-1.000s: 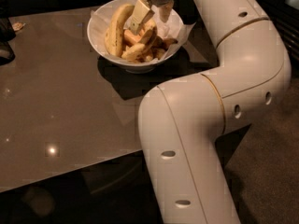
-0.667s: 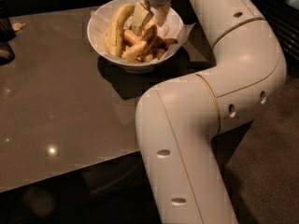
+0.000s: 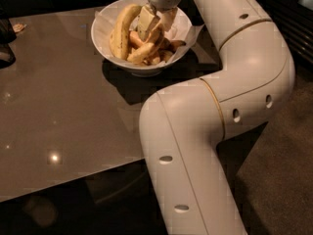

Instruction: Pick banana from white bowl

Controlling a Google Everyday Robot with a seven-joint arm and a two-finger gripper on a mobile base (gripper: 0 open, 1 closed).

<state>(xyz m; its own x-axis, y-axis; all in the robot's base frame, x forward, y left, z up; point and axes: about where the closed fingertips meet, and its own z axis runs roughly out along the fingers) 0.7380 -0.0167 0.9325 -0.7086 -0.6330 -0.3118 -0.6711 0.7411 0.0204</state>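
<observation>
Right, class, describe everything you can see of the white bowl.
The white bowl is round, deep and smooth-rimmed, seemingly ceramic, upright near the far edge of the glossy brown table. Crinkled white paper lines it, poking over the rim. It holds yellow fruit; the tool reaches down into it.
</observation>
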